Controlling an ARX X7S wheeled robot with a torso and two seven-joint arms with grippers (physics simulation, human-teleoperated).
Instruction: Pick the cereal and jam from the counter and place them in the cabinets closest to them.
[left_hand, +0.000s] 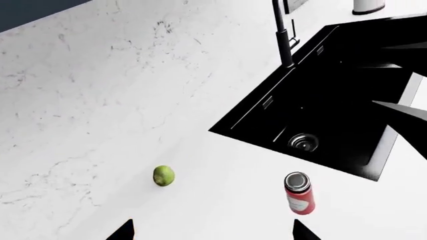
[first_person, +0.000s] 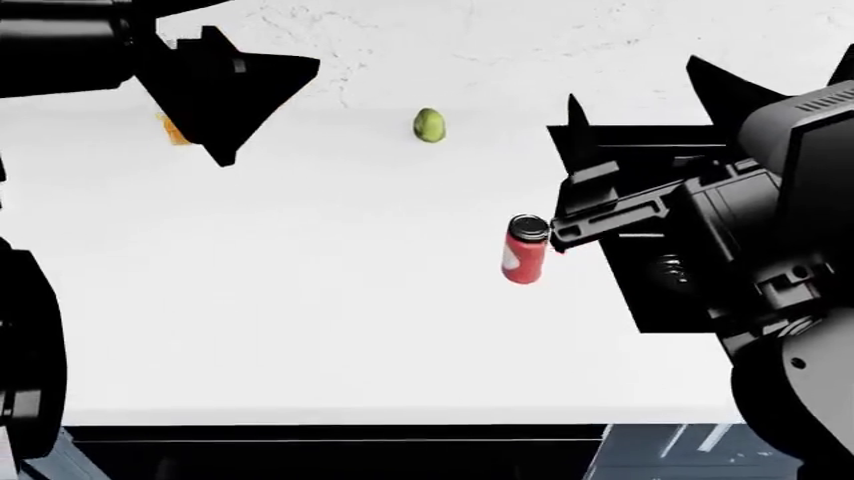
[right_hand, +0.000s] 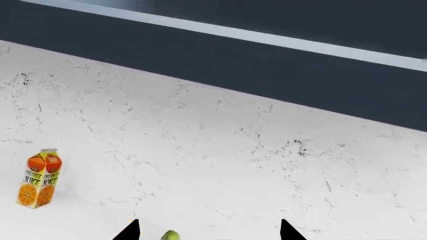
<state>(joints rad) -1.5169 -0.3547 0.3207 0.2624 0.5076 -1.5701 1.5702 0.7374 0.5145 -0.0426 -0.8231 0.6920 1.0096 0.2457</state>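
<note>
**Both arms raised, jam untouched on the counter**

Starting at the left of the head view, our left gripper hangs high above the counter with nothing in it; its wrist view shows the fingers spread wide apart. An orange juice carton stands upright farther left. Next comes the small green fruit, loose and well apart from the jam. The jar stands upright beside the sink, long axis vertical, grey lid up. Our right gripper is likewise spread and empty, apparently aimed over the fruit. The cereal is not in sight.
</note>
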